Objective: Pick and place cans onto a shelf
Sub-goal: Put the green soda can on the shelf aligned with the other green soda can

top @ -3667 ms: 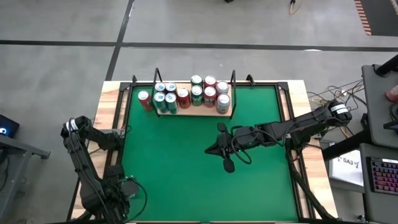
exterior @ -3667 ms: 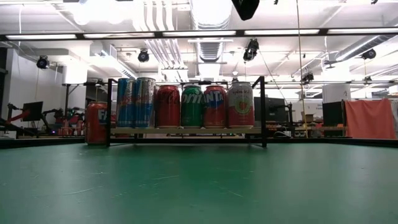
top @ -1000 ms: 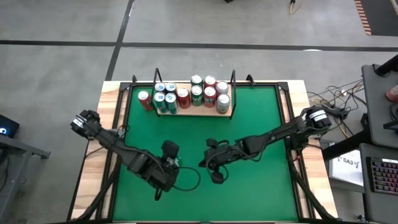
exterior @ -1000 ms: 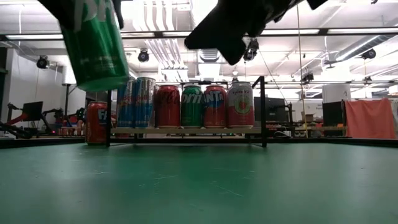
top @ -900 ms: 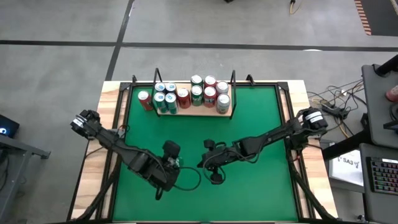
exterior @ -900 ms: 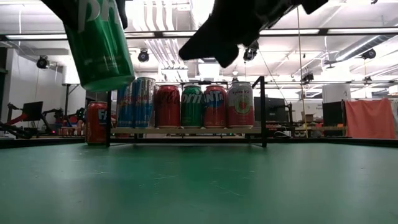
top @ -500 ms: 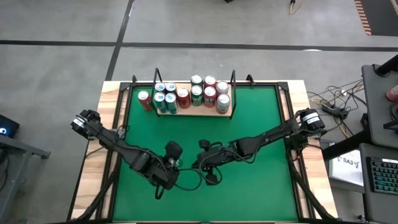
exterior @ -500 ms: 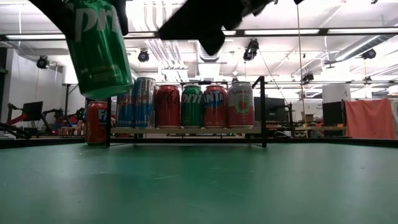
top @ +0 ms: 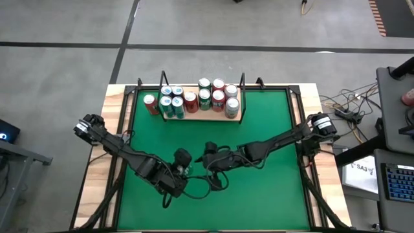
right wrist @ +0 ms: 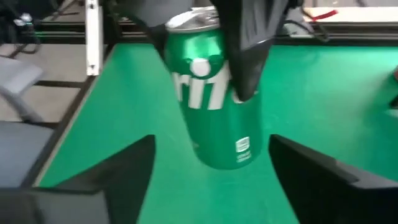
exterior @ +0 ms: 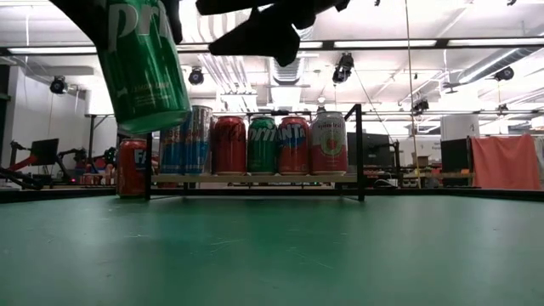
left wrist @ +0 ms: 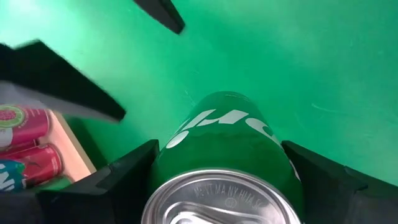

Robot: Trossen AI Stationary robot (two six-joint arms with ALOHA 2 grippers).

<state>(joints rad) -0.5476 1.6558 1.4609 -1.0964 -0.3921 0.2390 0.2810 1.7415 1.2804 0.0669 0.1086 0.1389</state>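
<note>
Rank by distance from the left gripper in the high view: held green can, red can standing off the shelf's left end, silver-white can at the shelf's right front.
1. Green can: inside the left gripper, mid-table.
2. Red can: on the table beside the shelf, left end.
3. Silver-white can: shelf's right front corner.

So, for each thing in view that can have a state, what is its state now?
Green cylindrical drink can: held in the air above the green table, slightly tilted, not on the shelf.
Left gripper: fingers closed on the green can.
Right gripper: fingers open, facing the green can, not gripping it.
Flat light-wood shelf: loaded with upright cans.
Red can beside the shelf: upright on the table.
</note>
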